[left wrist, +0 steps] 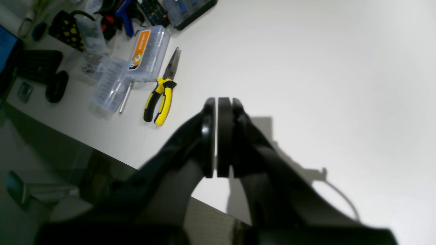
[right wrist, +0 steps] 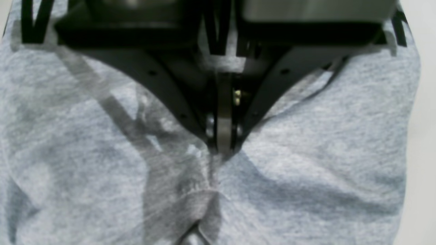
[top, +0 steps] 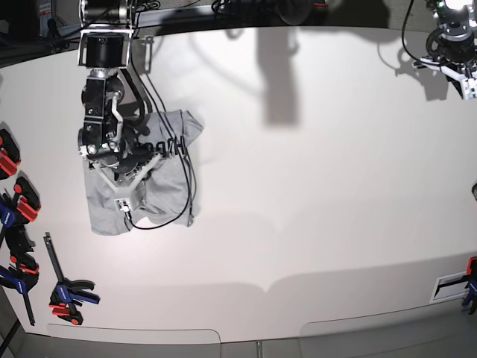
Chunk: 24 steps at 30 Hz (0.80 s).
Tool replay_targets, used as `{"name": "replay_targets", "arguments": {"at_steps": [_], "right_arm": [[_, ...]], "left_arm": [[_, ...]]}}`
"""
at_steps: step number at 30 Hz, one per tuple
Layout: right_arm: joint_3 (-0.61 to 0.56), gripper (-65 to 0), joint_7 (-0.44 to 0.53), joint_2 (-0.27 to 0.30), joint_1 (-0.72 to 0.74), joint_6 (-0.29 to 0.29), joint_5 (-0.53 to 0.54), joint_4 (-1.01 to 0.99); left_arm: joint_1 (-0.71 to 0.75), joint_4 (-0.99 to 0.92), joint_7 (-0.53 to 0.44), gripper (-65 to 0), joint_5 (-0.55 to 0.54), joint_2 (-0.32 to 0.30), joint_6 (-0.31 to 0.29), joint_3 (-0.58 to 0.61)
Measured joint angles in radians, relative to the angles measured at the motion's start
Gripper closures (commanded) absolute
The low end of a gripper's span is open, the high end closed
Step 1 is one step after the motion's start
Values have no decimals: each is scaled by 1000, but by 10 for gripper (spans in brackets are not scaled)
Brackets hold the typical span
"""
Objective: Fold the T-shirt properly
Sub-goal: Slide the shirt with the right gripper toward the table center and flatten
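The grey T-shirt lies crumpled in a rough rectangle at the table's left, with black letters showing near its far edge. My right gripper is down on its near part. In the right wrist view the T-shirt fills the frame, and the right gripper is shut, pinching a puckered ridge of cloth. My left gripper is shut and empty, above bare white table near an edge. The left arm is at the far right corner, well away from the shirt.
Yellow-handled pliers and clear plastic part boxes lie with other tools near the left gripper. Red and blue clamps and another clamp sit along the table's left edge. A black cable loops over the shirt.
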Motion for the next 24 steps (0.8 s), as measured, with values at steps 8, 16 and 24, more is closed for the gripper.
{"name": "replay_targets", "arguments": {"at_steps": [8,16,24], "right_arm": [[86,0,13,32,-98,41,67,10],[269,0,-47,82,-180,155,222,10],[287,0,15,86,-286,182,283,31]], "left_arm": [[0,0,3,0,0,0,0,0],[0,0,3,0,0,2,0,0],[0,0,3,0,0,0,0,0]]}}
